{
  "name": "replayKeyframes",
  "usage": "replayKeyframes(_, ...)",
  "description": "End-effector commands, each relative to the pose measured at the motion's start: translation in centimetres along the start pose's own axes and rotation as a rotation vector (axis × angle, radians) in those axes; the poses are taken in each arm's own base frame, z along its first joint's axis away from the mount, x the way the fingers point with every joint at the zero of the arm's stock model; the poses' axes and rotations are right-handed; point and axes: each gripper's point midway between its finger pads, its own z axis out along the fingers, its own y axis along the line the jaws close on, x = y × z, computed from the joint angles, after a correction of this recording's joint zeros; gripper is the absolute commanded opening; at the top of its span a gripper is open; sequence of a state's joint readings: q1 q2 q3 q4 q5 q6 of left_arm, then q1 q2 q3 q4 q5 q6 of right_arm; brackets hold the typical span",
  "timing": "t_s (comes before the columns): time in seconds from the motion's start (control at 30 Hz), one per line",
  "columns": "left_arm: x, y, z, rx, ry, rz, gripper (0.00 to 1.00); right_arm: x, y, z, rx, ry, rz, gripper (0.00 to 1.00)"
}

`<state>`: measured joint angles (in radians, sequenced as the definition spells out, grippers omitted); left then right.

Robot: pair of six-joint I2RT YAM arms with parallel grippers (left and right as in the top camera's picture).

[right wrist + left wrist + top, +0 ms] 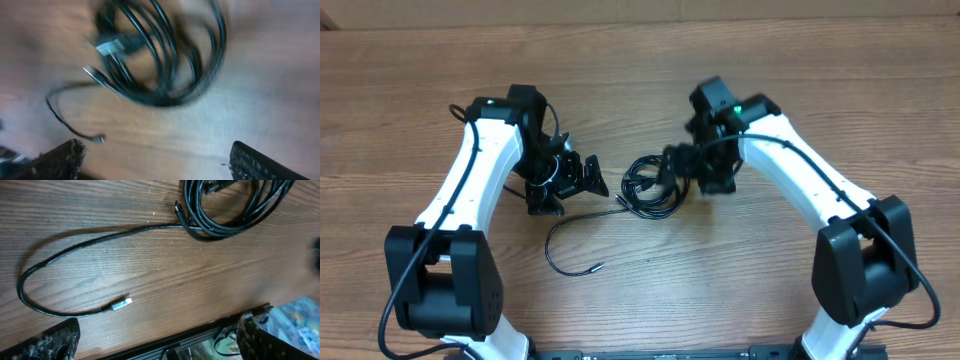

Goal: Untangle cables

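**Overhead:** A wood-grain surface (640,60) carries two white-and-black arms. A knot of black cables (650,185) lies at centre, between the left pincer (586,177) and the right pincer (672,165). One strand (549,245) loops out toward the near edge.

**Left wrist:** The left pincer's fingers (50,340) stand wide apart, holding nothing. The strand curves over open wood to a silver plug tip (122,303), with the coil at upper right.

**Right wrist, blurred:** The right pincer's jaws are spread wide and empty, with the coil just ahead.
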<state>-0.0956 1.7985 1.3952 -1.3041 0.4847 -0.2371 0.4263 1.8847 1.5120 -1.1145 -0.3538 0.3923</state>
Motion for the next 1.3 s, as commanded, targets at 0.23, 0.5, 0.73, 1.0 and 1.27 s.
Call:
replayKeyframes(0.23,-0.7,0.3,-0.1,-0.020,-0.017,-0.009,1.00,-7.0,2.7,0.0,-0.041,-0.282,-0.135,0.70)
replayKeyframes(0.5,-0.7,0.3,-0.1,-0.020,-0.016,-0.009,1.00,-5.6,2.8,4.7,-0.007,-0.175,-0.199,0.66)
replayKeyframes(0.73,-0.8,0.3,-0.1,-0.020,-0.018,-0.008,1.00,-5.2,1.7,6.9,0.085,-0.155,-0.240,0.66)
replayKeyframes(1.0,-0.8,0.3,-0.1,-0.020,-0.019,-0.008,1.00,-5.0,0.8,8.3,0.105,-0.121,-0.233,0.45)
replayKeyframes(1.27,-0.8,0.3,-0.1,-0.020,-0.019,-0.008,0.99,-4.7,0.8,8.4,0.097,-0.109,-0.222,0.08)
